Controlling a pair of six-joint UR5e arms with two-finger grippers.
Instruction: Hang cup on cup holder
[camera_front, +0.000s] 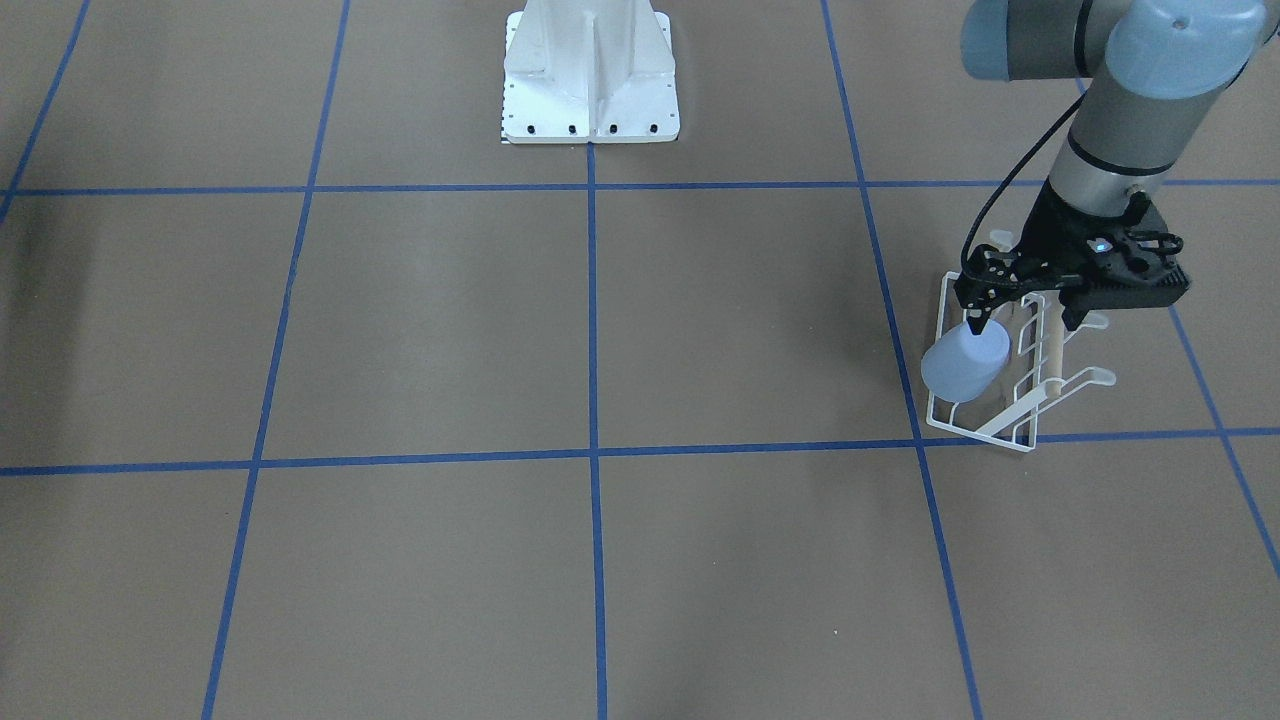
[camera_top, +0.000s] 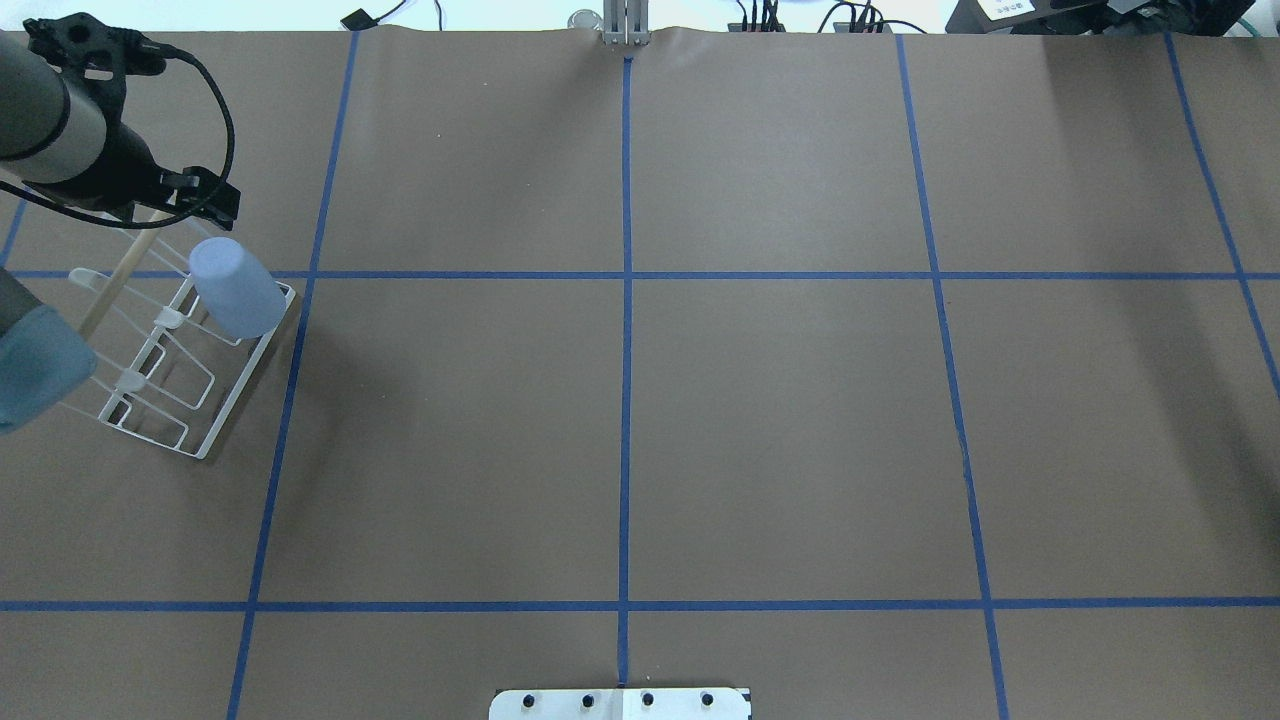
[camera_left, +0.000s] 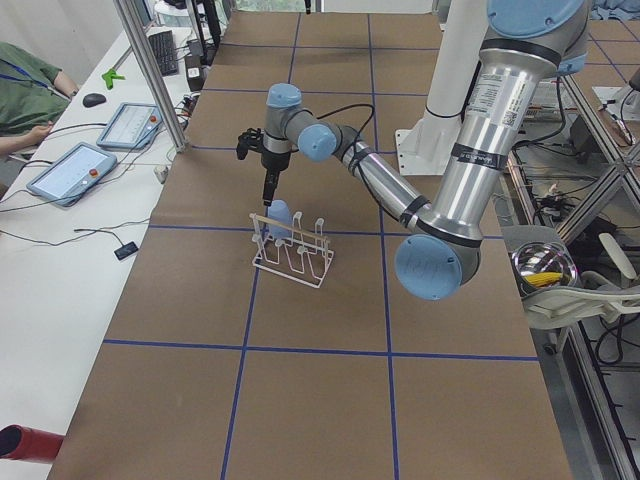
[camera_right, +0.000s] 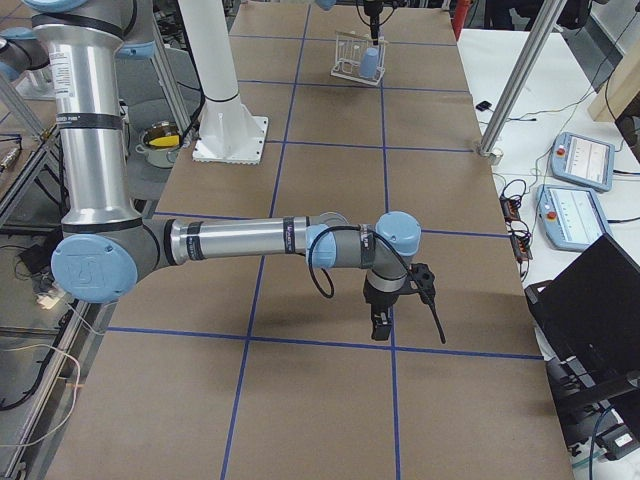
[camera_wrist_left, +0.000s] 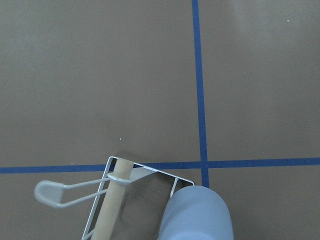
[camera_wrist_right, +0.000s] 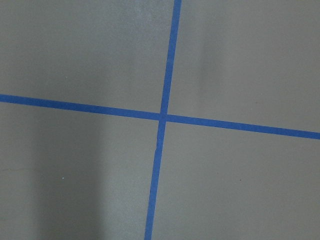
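One cup (camera_front: 965, 362) sits upside down over rack (camera_front: 1010, 415) prong, just below our left gripper (camera_front: 1022, 318); prong inside keeps it hung. Fingers spread, so we judge cup released. Right gripper (camera_right: 379, 328): cannot tell.

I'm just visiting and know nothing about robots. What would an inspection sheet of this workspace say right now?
Surface: brown table with blue tape grid.
Job's things: pale blue cup sits tilted, bottom up, on the white wire cup holder.
Clutter: nothing seen.
Grippers: left gripper open just above the cup holder; right gripper over bare table, state unclear.
Cables: black cable loops along the left wrist.
Surroundings: control tablets and a person beside the table.
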